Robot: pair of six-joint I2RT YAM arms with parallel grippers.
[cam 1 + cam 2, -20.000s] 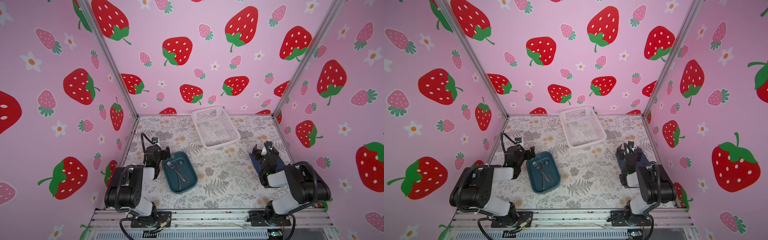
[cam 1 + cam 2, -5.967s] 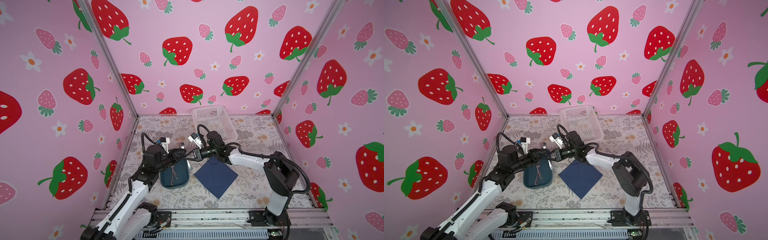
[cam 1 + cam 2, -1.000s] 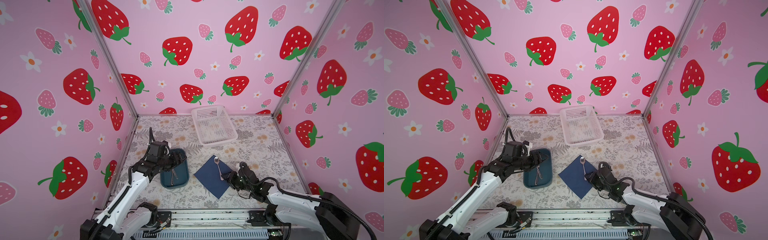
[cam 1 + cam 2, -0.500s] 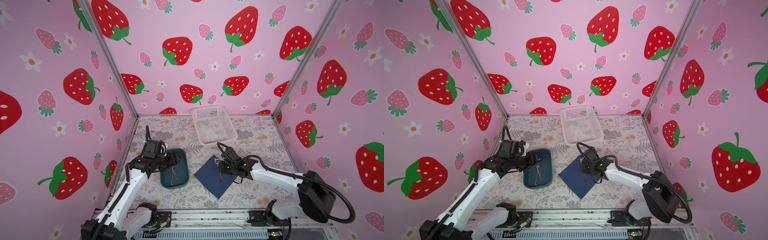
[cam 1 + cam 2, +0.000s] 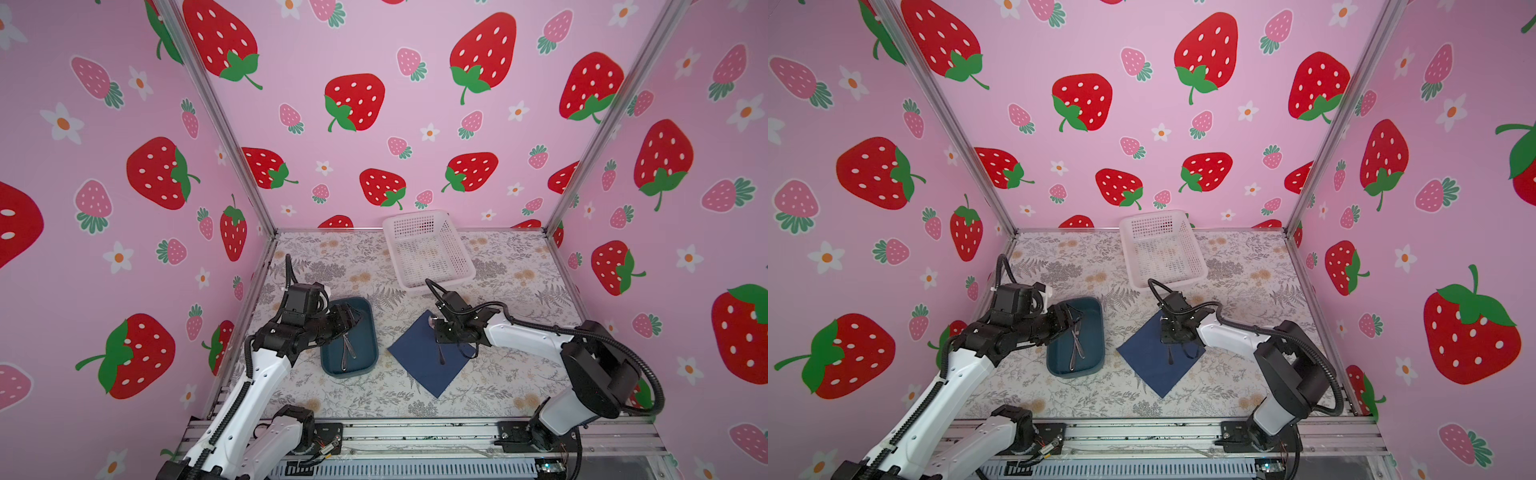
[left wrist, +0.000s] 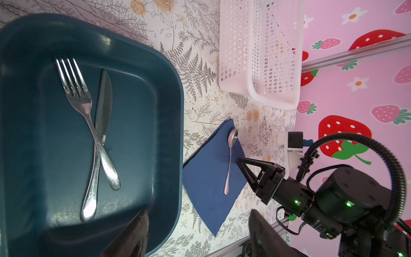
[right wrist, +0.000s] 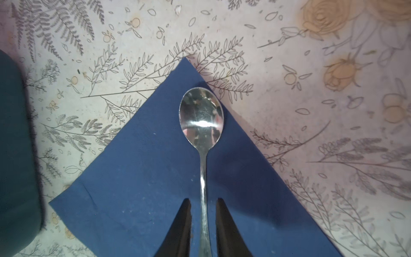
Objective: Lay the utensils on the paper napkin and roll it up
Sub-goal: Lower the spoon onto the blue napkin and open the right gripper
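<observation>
The navy paper napkin (image 5: 419, 365) (image 5: 1152, 370) lies as a diamond on the floral table, right of the teal tray. A silver spoon (image 7: 201, 115) (image 6: 230, 160) rests on it, bowl at the far corner. My right gripper (image 7: 203, 202) (image 5: 441, 336) (image 5: 1169, 337) stands over the spoon's handle. Its jaws sit either side of the handle with a thin gap each side, so it is open. The fork (image 6: 82, 106) and knife (image 6: 103, 106) lie crossed in the tray (image 6: 155, 111). My left gripper (image 6: 198, 235) (image 5: 353, 318) hangs open over the tray's far end.
A white perforated basket (image 5: 428, 249) (image 5: 1163, 249) stands at the back centre, beyond the napkin. The teal tray (image 5: 372, 328) (image 5: 1096, 328) sits left of the napkin. Pink strawberry walls close in the table on three sides, and a metal rail runs along the front.
My right gripper has come from the table's right side down over the napkin, and its jaws have narrowed round the spoon's handle. The spoon, napkin and left gripper have all moved.
</observation>
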